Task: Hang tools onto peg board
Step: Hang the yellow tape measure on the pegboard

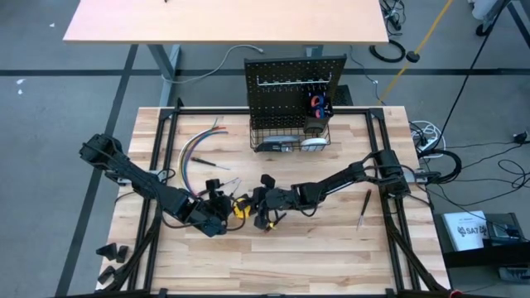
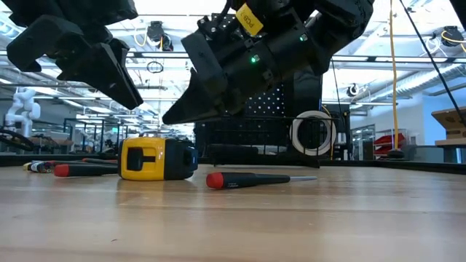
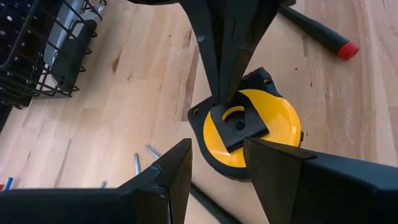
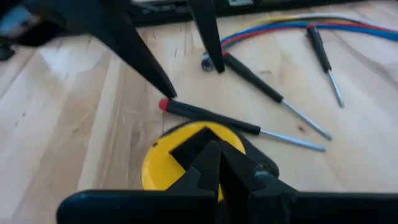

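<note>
A yellow-and-black tape measure lies on its flat side on the wooden table, with its black clip facing up. My left gripper is open just to the tape measure's left and above it. It touches nothing, and it also shows in the low view. My right gripper is shut. Its tips point down and to the left over the clip, and the low view shows them a little above the tape measure. The black peg board stands at the table's far side.
A red-capped black screwdriver lies just right of the tape measure, and more screwdrivers lie beyond it. A bundle of coloured wires lies at the far left. Another screwdriver lies at the right. The wire basket sits at the board's foot.
</note>
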`<state>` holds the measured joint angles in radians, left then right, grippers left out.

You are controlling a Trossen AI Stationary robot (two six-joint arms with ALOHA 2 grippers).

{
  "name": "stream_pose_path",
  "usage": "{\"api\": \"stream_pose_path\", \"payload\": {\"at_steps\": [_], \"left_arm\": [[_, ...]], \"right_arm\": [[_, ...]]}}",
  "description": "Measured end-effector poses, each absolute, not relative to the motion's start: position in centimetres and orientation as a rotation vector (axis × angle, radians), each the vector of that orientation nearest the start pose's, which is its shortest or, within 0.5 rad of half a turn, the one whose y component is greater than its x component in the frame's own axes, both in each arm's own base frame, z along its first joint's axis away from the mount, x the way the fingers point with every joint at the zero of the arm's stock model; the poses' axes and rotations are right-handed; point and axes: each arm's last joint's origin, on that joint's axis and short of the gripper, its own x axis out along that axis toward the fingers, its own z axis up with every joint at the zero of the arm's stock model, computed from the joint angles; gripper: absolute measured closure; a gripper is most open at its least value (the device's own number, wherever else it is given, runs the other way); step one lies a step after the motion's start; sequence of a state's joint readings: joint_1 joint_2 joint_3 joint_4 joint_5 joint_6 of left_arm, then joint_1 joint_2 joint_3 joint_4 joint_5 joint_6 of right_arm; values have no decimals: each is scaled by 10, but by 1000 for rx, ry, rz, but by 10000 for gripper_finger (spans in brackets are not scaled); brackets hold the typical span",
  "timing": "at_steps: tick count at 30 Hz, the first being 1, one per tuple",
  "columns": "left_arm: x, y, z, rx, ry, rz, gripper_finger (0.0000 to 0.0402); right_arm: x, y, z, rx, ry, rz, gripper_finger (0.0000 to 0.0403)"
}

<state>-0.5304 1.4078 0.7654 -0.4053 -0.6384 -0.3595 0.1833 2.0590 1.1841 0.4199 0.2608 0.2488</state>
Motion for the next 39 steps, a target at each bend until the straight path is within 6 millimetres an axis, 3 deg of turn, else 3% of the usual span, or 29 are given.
{"api": "stream_pose_path", "payload": {"at_steps": [23,31,35,39], "left_arm": [[229,-115,186,230,837,234,249],[229,-115,186,225,843,221,249],[229,-115,187,226,834,216,249],[233,-118,190,251,793,192,249]], "right_arm": [[418,59,131,185,589,-231,403],[416,43,125,221,642,-309,403],[411,37,112,214,729,-320,403],[411,35,115,232,736,-308,403]]}}
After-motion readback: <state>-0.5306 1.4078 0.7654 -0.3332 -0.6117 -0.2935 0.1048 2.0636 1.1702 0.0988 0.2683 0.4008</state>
